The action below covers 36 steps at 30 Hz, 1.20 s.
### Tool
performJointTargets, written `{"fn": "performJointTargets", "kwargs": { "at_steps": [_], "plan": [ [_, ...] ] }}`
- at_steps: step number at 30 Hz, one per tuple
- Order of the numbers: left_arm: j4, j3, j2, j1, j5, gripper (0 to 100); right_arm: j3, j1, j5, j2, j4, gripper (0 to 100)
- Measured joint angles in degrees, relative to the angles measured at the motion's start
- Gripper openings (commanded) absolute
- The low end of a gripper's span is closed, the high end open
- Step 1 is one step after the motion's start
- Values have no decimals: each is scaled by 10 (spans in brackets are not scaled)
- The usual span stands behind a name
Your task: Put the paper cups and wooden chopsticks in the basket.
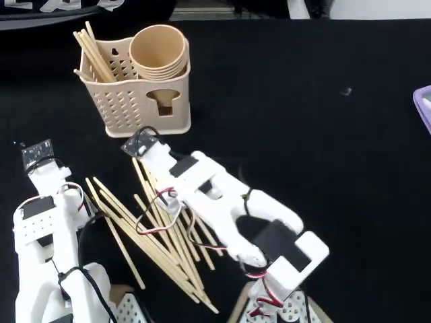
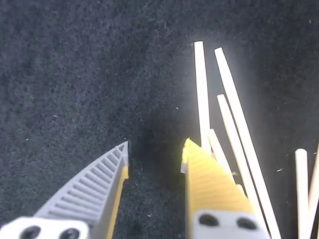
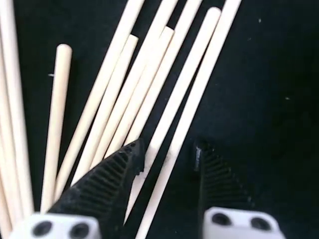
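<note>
A beige slotted basket (image 1: 131,108) stands at the back left of the black table. It holds a stack of paper cups (image 1: 159,50) and several wooden chopsticks (image 1: 93,50). More loose chopsticks (image 1: 158,252) lie in a pile between the two arms. My right arm (image 1: 209,198) stretches over this pile. Its gripper (image 3: 169,152) is open low over the sticks, with two chopsticks (image 3: 187,94) running between its black fingers. My left gripper (image 2: 154,149) is open over bare cloth, its yellow finger (image 2: 209,184) beside the ends of a few chopsticks (image 2: 202,89).
A purple object (image 1: 423,108) pokes in at the right edge of the table. The black cloth (image 1: 323,134) to the right of the basket is bare. Loose wires (image 1: 161,215) hang from the right arm over the pile.
</note>
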Motion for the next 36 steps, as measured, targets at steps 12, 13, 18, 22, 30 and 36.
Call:
{"fn": "performJointTargets", "kwargs": {
  "at_steps": [12,13,18,22,30,36],
  "plan": [
    [0,0,0,0,0,173,-3,17,27,1,19,175],
    [0,0,0,0,0,173,-3,17,29,1,20,155],
    [0,0,0,0,0,173,-11,21,42,1,51,25],
    [0,0,0,0,0,173,-7,23,58,1,70,11],
    [0,0,0,0,0,173,10,38,64,-91,147,11],
    [0,0,0,0,0,173,16,63,64,-273,167,11]
  ]
}}
